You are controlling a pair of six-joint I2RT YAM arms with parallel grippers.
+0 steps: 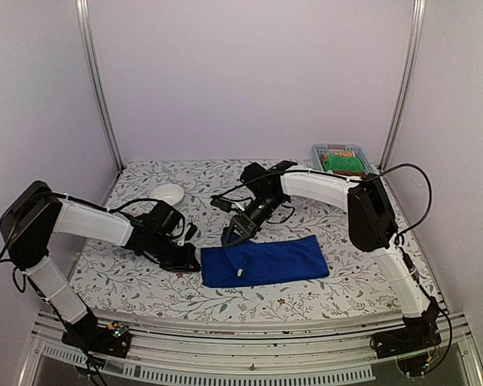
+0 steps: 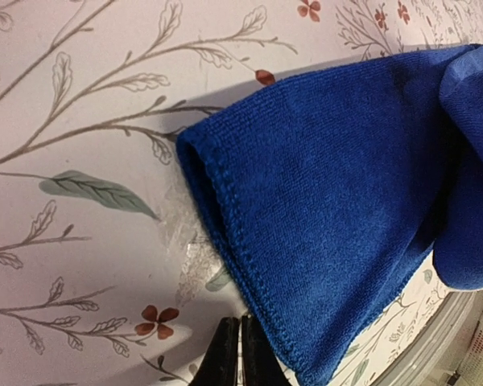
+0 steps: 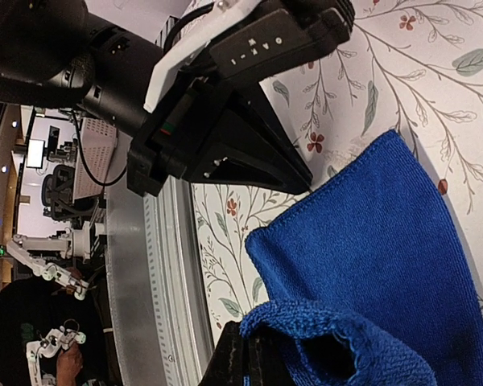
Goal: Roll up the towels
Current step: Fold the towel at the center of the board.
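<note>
Down low on the left, the left gripper [image 1: 195,262] points steeply down at the counter [image 1: 137,281]. Its jaws are drawn together just at the left hem of the blue towel [image 1: 274,261], and I cannot tell whether they nip any cloth. The towel stretches left to right across the near middle. The right gripper [image 1: 229,236] reaches down from the far side over that same end, jaws clenched on a raised fold.

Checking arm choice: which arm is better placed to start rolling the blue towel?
Probably right. The right tool pinches a lifted fold of the blue towel, ready to turn over; the left tool is closed beside the hem.
</note>
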